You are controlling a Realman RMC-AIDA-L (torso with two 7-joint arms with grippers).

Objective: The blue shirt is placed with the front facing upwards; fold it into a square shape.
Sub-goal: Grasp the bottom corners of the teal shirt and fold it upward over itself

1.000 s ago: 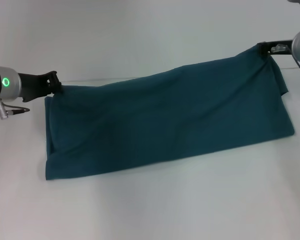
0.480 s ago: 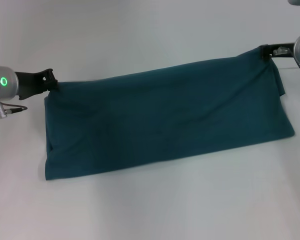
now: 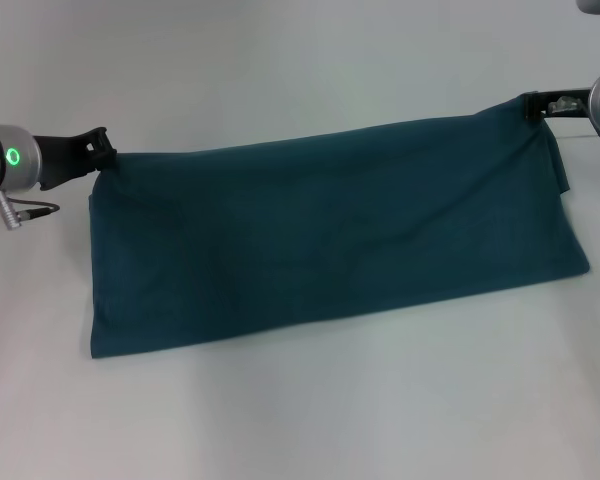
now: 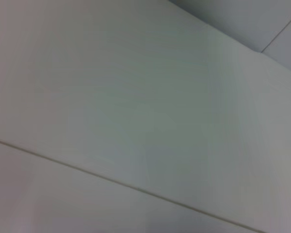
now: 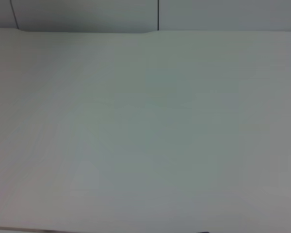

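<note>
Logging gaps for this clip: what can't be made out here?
- Dark teal-blue cotton shirt: chest print and neck label hidden, only plain cloth in head view.
- Left gripper, right gripper: fingertips buried in shirt corners.
- Both wrist views: only white table, no cloth.

- The blue shirt [image 3: 330, 230] is a soft, matt cloth, plain teal, with no shine; it shows gentle wrinkles and a folded layer near its right end.
- The table [image 3: 310, 410] has a smooth, matt, pale grey-white surface, without grain or pattern.
- The left gripper [image 3: 102, 150] looks like black matt plastic where it pinches the cloth corner; the arm segment behind it is smooth silver-grey metal with a slight sheen and a lit green ring.
- The right gripper [image 3: 536, 106] is also of dark matt material, closed on the other corner; its arm housing is the same smooth silver-grey, with a lit ring.
- The wrist views show only a smooth, pale, matt surface with thin seams.
</note>
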